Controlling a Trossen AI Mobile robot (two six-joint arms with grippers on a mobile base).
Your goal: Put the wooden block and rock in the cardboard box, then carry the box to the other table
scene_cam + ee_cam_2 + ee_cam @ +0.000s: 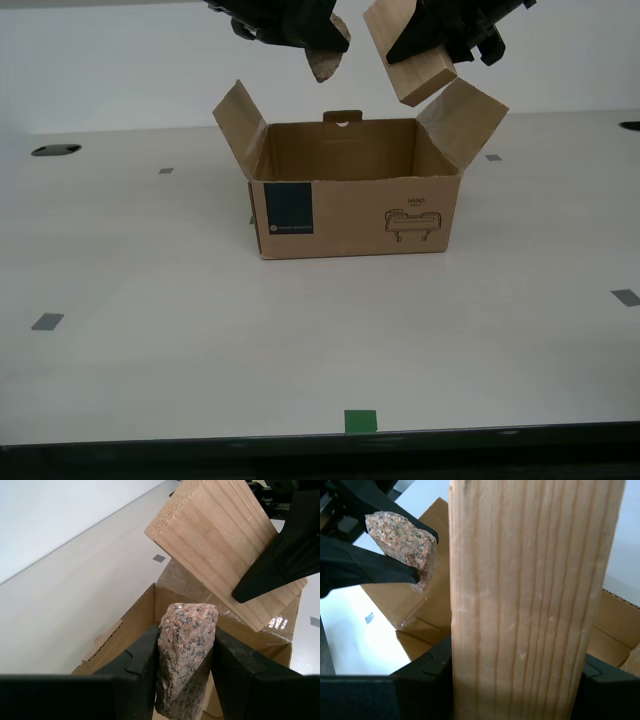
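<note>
- Holding both loads above the open cardboard box (355,215); loading step in hand, neither thing yet inside.
- Second gripper (186,652): jaws pinching the rock (186,655) from both sides, hanging over the box mouth toward its flap on the exterior view's left.
- First gripper (520,680): jaws clamping the wooden block (530,595) low on its length; block tilting over the flap on the exterior view's right, lower corner just above the flap.
- Rock and block hanging close together in the air, apart by a narrow gap in the exterior view.
- Box sitting near the middle of the bench (150,350), all flaps raised, dark label (289,209) and line drawing (413,222) facing the camera; interior looking bare as far as visible.
- Next move, by judgement: lowering each load past the flaps and spreading the jaws, one arm at a time, since the two grippers are crowding the same opening.
- Risks: block catching the flap on the exterior view's right; the block and the other gripper knocking together; a drop from height shifting the light box.
- Around: grey tape squares (47,321) and a green tape mark (360,421) on the bench, one mark right at the box's left side in the exterior view; a dark grommet (55,150) toward the far edge. Nothing else near the box.
- Other table not in view; carrying step still to come.
</note>
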